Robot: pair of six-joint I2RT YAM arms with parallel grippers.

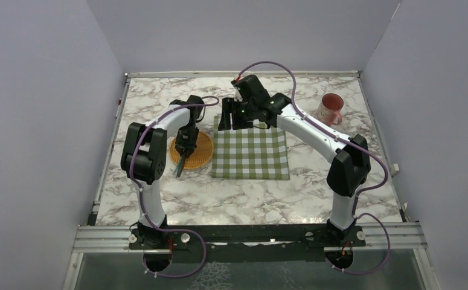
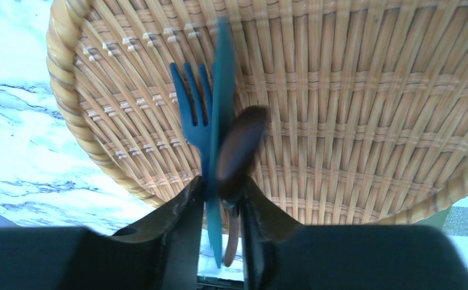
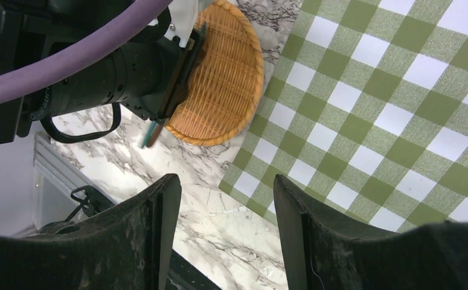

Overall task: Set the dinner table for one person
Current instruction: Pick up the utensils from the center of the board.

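**Left hand [image 2: 222, 202] pinching cutlery [image 2: 219, 139] over basket [image 2: 364, 109]**

Top: the basket sits on the marble worktop [image 1: 231, 199], just beside the cloth [image 1: 250, 154]. The mug [image 1: 331, 109] is well right.
Left wrist: fork [image 2: 192, 115], knife [image 2: 222, 78] and spoon [image 2: 241, 148] sit between my fingers.
Right wrist: my right hand [image 3: 225, 205] is spread and empty above the cloth's corner.

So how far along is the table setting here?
Done: the checked cloth lies flat on the dinner table. In hand: the left gripper clamps the cutlery over the basket. Left: laying the cutlery at the cloth and bringing the mug from the far right; the right gripper is open.

Even bright light, blurred left hand [image 2: 220, 194]
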